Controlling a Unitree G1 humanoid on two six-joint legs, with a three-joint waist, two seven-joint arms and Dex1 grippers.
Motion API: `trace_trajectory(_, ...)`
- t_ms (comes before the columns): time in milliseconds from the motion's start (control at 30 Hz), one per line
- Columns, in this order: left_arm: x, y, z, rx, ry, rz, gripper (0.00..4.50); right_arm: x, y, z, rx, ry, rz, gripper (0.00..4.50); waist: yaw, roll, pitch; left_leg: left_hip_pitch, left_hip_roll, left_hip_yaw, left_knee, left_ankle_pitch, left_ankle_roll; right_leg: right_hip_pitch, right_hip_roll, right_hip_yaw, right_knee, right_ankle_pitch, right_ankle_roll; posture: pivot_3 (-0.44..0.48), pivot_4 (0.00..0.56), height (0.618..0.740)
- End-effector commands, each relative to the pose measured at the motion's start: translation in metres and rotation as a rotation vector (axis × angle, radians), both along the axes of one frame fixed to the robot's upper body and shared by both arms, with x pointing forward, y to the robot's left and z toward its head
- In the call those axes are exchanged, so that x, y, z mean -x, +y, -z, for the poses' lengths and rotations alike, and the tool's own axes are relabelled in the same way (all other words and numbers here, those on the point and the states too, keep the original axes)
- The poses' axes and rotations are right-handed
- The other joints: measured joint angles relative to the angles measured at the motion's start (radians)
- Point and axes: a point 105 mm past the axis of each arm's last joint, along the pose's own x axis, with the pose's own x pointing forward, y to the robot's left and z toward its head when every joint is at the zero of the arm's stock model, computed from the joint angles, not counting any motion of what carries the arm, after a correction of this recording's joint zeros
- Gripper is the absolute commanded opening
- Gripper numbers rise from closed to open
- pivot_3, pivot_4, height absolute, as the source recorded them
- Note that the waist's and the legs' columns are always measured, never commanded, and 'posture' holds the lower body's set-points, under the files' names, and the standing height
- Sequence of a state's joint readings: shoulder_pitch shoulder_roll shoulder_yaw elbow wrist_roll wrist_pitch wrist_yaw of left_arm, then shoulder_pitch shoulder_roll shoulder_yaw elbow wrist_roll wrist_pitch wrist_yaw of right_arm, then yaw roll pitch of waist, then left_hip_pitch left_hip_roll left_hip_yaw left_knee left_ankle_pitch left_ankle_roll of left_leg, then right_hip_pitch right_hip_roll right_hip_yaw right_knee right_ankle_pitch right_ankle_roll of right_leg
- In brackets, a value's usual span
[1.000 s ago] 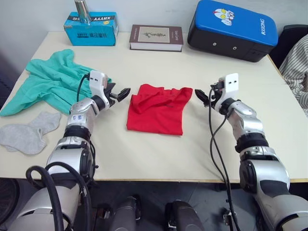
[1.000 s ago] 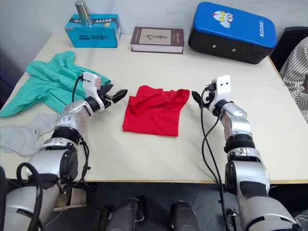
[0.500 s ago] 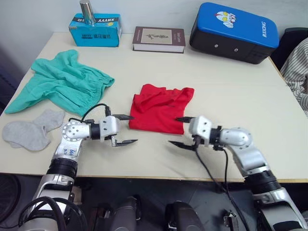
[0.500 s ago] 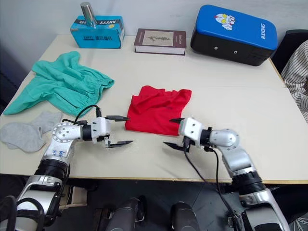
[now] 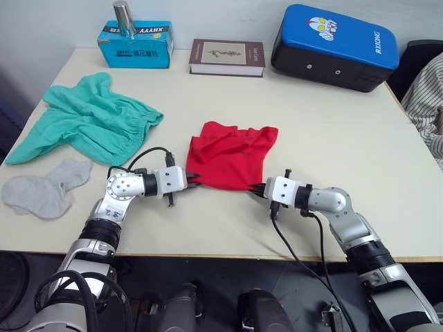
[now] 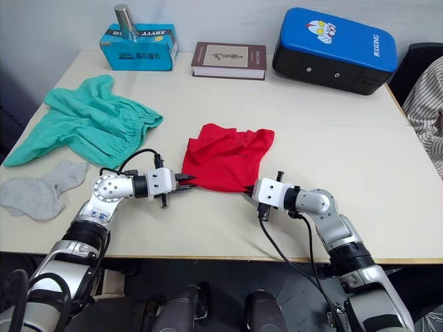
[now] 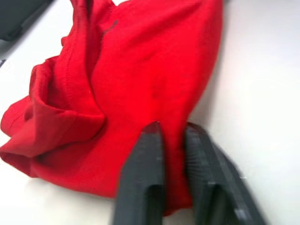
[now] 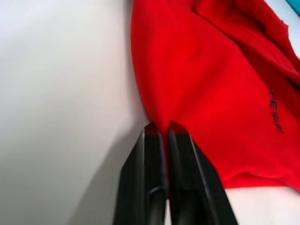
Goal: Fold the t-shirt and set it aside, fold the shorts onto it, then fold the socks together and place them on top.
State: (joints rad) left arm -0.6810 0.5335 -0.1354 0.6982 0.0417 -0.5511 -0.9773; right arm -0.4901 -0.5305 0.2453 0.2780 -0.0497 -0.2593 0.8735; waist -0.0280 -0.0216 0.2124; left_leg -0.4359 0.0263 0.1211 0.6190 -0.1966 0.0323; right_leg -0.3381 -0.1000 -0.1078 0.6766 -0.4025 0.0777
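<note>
The red t-shirt (image 5: 232,155) lies folded in the middle of the table. My left gripper (image 5: 192,180) is shut on its near left corner, and the left wrist view shows red cloth (image 7: 154,89) pinched between the fingers (image 7: 143,183). My right gripper (image 5: 258,187) is shut on the near right corner; the right wrist view shows the fingers (image 8: 150,178) clamped on the hem (image 8: 197,89). The teal shorts (image 5: 90,124) lie spread at the far left. The grey socks (image 5: 45,187) rest near the left front edge.
Along the back edge stand a blue box (image 5: 136,43) with a metal cylinder (image 5: 122,16) on it, a brown book (image 5: 226,57) and a blue-and-black case (image 5: 336,45). Striped fabric (image 5: 429,104) shows past the table's right edge.
Both grippers, open beside the shirt's far end a second ago, came down to its near edge and shut on the two near corners.
</note>
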Motion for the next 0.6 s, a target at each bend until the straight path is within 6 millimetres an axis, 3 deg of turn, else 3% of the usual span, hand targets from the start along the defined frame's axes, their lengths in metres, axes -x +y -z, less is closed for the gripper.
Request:
trace_trajectory(33, 0.016, 0.0, 0.012, -0.014, 0.062, 0.053, 0.02, 0.016, -0.002, 0.0, -0.001, 0.019, -0.05, 0.0, 0.0, 0.0, 0.0, 0.0, 0.0, 0.0, -0.001, 0.0, 0.0, 0.0, 0.0, 0.0, 0.0, 0.0, 0.0, 0.0, 0.15, 0.74)
trace_trajectory(167, 0.039, 0.0, 0.008, 0.006, 0.08, 0.1, 0.02, 0.04, -0.011, 0.002, 0.013, 0.039, -0.072, 0.0, 0.0, 0.0, 0.0, 0.0, 0.0, 0.0, -0.004, -0.001, -0.001, 0.0, 0.0, 0.0, -0.003, 0.0, 0.0, 0.0, 0.15, 0.74)
trace_trajectory(367, 0.098, -0.001, 0.01, 0.043, 0.152, 0.159, 0.02, 0.085, -0.027, 0.007, 0.002, 0.086, -0.057, 0.0, 0.001, 0.0, 0.0, 0.0, 0.001, -0.001, -0.004, -0.001, -0.001, 0.001, 0.0, 0.0, -0.005, 0.0, 0.0, 0.0, 0.15, 0.74)
trace_trajectory(533, 0.123, -0.001, 0.017, 0.069, 0.209, 0.127, 0.02, 0.115, -0.037, 0.024, 0.036, 0.15, -0.059, 0.0, 0.003, 0.001, 0.0, 0.001, 0.001, -0.002, -0.005, -0.002, 0.0, 0.005, 0.001, 0.0, -0.011, 0.0, -0.001, 0.0, 0.15, 0.74)
trace_trajectory(600, 0.125, 0.003, 0.02, 0.072, 0.221, 0.096, 0.02, 0.118, -0.037, 0.026, 0.018, 0.177, -0.029, 0.0, 0.004, 0.0, 0.0, 0.004, 0.001, -0.003, -0.007, -0.002, 0.001, 0.01, 0.002, 0.0, -0.017, -0.001, -0.002, 0.0, 0.15, 0.74)
